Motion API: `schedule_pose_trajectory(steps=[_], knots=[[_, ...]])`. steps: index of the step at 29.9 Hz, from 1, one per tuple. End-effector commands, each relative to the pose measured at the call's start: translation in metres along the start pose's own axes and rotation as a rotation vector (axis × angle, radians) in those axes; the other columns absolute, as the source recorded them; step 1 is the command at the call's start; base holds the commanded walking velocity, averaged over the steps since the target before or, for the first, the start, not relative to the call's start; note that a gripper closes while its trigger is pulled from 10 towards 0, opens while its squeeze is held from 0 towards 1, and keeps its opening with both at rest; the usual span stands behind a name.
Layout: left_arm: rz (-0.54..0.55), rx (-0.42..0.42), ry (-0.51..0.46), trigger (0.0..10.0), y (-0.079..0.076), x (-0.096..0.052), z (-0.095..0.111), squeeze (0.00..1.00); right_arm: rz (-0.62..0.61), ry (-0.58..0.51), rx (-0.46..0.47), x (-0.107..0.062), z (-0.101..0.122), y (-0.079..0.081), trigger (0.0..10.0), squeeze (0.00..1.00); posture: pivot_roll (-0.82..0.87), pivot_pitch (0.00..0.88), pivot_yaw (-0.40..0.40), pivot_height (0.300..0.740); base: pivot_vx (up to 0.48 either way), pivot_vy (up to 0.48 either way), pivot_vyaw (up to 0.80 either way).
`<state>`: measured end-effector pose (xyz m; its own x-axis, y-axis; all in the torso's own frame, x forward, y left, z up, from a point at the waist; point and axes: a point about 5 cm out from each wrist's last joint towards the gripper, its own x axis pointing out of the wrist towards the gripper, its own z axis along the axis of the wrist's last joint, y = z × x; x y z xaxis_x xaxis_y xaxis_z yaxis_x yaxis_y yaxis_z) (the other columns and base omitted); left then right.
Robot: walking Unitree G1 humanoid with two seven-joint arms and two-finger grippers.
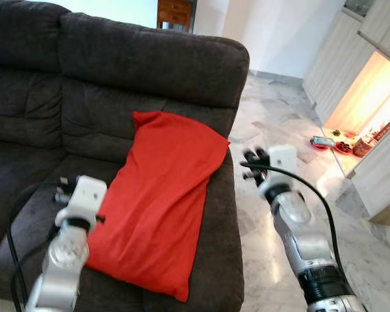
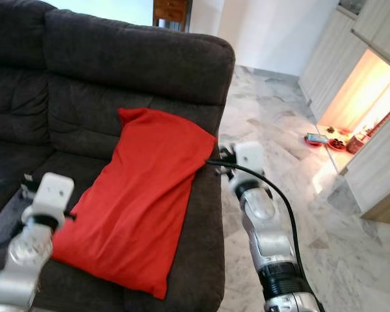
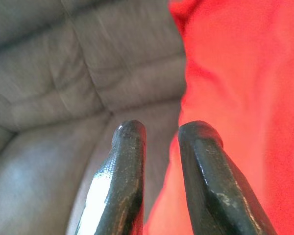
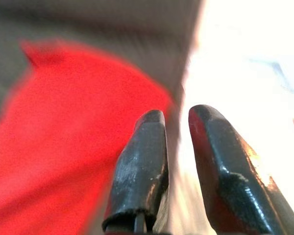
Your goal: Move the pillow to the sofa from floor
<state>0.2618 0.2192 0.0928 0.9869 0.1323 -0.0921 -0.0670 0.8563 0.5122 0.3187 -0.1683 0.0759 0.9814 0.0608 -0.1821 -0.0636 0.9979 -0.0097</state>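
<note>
A red pillow [image 1: 162,195] lies on the seat of the dark grey sofa [image 1: 149,65], its top leaning on the backrest. My left gripper [image 1: 64,188] hovers just off the pillow's left edge, over the seat. In the left wrist view its fingers [image 3: 130,147] stand slightly open with nothing between them, the pillow [image 3: 245,88] beside them. My right gripper [image 1: 252,159] hangs by the sofa's right end, a little right of the pillow's upper corner. It [image 4: 179,117] is narrowly open and empty, apart from the pillow [image 4: 68,132].
Pale marble floor [image 1: 279,123] stretches to the right of the sofa. A lit low shelf [image 1: 341,146] with small dishes sits in the cabinets at the far right. A wooden cabinet [image 1: 174,12] stands behind the sofa.
</note>
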Motion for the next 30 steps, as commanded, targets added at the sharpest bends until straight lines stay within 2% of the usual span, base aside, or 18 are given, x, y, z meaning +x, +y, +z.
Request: schedule_pose_trajectory(steps=[1,3,6,7,9,11,15,16,18,19,25,28,30], knots=[[-0.011,-0.007,-0.019,10.0,-0.006,-0.001,0.001,0.0,-0.048,0.022,0.011,-0.003,-0.01,-0.009,10.0,0.0,0.18,0.0,-0.176,0.74,0.0,0.0,0.0],[-0.033,-0.03,0.005,10.0,-0.017,-0.008,-0.012,0.0,-0.12,0.086,0.041,-0.014,-0.039,-0.018,10.0,0.0,0.18,0.0,-0.173,0.74,0.0,0.0,0.0],[-0.056,-0.055,0.035,10.0,-0.028,-0.013,-0.024,0.0,-0.202,0.158,0.08,-0.026,-0.066,-0.028,10.0,0.0,0.18,0.0,-0.172,0.74,0.0,0.0,0.0],[-0.058,-0.079,0.068,10.0,-0.033,-0.013,-0.033,0.0,-0.26,0.25,0.094,-0.035,-0.087,-0.035,10.0,0.0,0.18,0.0,-0.17,0.74,0.0,0.0,0.0],[-0.055,-0.094,0.081,10.0,-0.034,-0.014,-0.037,0.0,-0.274,0.281,0.104,-0.039,-0.094,-0.037,10.0,0.0,0.17,0.0,-0.169,0.74,0.0,0.0,0.0],[-0.035,-0.142,0.132,10.0,-0.037,-0.014,-0.047,0.0,-0.286,0.388,0.097,-0.051,-0.115,-0.039,10.0,0.0,0.17,0.0,-0.164,0.74,0.0,0.0,0.0],[-0.022,-0.173,0.186,10.0,-0.039,-0.018,-0.059,0.0,-0.259,0.467,0.067,-0.063,-0.131,-0.037,10.0,0.0,0.18,0.0,-0.162,0.74,0.0,0.0,0.0],[-0.018,-0.185,0.233,10.0,-0.042,-0.022,-0.071,0.0,-0.257,0.516,0.059,-0.072,-0.142,-0.036,10.0,0.0,0.17,0.0,-0.159,0.74,0.0,0.0,0.0],[-0.018,-0.196,0.271,10.0,-0.045,-0.026,-0.082,0.0,-0.272,0.562,0.051,-0.08,-0.151,-0.036,10.0,0.0,0.17,0.0,-0.157,0.74,0.0,0.0,0.0],[-0.028,-0.19,0.296,10.0,-0.048,-0.03,-0.09,0.0,-0.302,0.618,0.048,-0.091,-0.162,-0.039,10.0,0.0,0.17,0.0,-0.156,0.74,0.0,0.0,0.0],[-0.053,-0.192,0.318,10.0,-0.054,-0.034,-0.098,0.0,-0.36,0.704,0.076,-0.111,-0.177,-0.044,10.0,0.0,0.19,0.0,-0.15,0.74,0.0,0.0,0.0],[-0.084,-0.186,0.357,10.0,-0.057,-0.037,-0.109,0.0,-0.372,0.775,0.106,-0.13,-0.191,-0.043,10.0,0.0,0.18,0.0,-0.123,0.74,0.0,0.0,0.0],[-0.089,-0.182,0.363,10.0,-0.057,-0.037,-0.111,0.0,-0.376,0.781,0.116,-0.132,-0.192,-0.042,10.0,0.0,0.18,0.0,-0.123,0.74,0.0,0.0,0.0]])
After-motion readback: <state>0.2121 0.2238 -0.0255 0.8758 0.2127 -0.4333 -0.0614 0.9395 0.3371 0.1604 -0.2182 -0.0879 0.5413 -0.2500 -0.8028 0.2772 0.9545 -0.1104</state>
